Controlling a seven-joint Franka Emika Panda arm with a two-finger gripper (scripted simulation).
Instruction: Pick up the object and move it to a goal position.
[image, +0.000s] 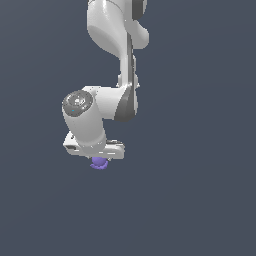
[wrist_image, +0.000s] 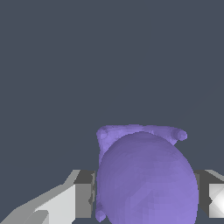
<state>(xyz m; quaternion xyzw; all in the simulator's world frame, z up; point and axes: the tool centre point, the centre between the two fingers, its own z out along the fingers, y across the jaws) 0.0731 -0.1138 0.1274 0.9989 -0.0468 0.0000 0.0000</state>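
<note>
In the exterior view, the white Panda arm (image: 117, 60) is reaching down from the top of the frame, its wrist bending toward the exterior view's left and its gripper (image: 99, 159) pointing downward against a plain dark grey-blue background. A small purple object (image: 99, 163) is showing just under the white hand body, touching it from below, with only its lower rounded part peeking out; the fingers themselves are too small and too hidden here to tell apart. In the wrist view, the purple object (wrist_image: 146, 179) is filling much of the lower frame, a rounded, slightly faceted blob with a flatter, lumpy-cornered portion behind its dome. It is sitting between the two grey finger pads (wrist_image: 84, 199), one on each side, and both pads are pressing against its flanks, so the gripper (wrist_image: 146, 199) is pinching the object between its fingers rather than standing spread. Behind the object, nothing but the same flat dark background is showing, and no surface beneath it can be made out.
</note>
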